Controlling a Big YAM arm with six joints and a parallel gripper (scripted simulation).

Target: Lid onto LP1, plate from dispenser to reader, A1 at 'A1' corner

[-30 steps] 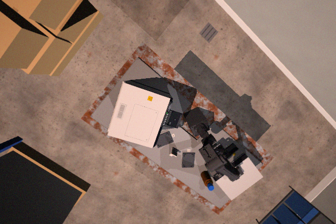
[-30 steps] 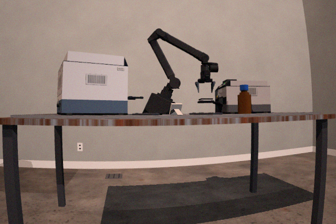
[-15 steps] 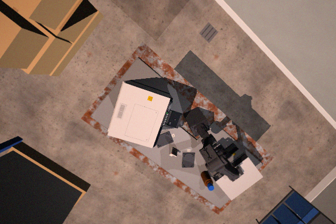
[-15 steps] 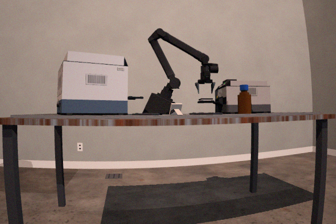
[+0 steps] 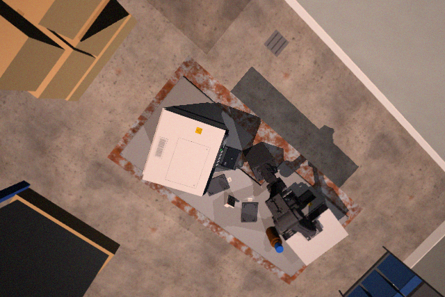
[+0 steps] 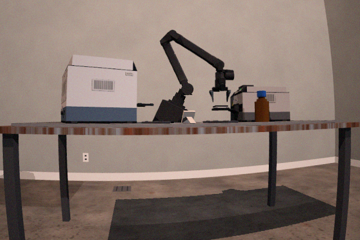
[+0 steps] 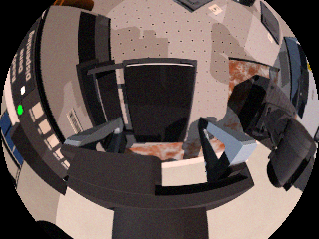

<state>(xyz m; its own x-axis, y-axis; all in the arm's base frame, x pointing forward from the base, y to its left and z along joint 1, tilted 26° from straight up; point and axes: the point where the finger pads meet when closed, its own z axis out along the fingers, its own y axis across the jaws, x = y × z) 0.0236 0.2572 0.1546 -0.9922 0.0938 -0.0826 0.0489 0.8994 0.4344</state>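
Note:
My gripper is open and empty, pointing down above the dispenser's stage. A dark, flat rectangular piece lies on that stage, between and below the fingers in the wrist view; lid and plate cannot be told apart there. The dispenser is the lower white and grey box. The reader is the large white and blue box, its dark stage sticking out. Two dark bench positions lie between the machines; their names are unreadable.
The brown bottle with a blue cap stands beside the dispenser. A small white angled stand is near the bench positions. The arm's base stands between the machines, at the rear edge.

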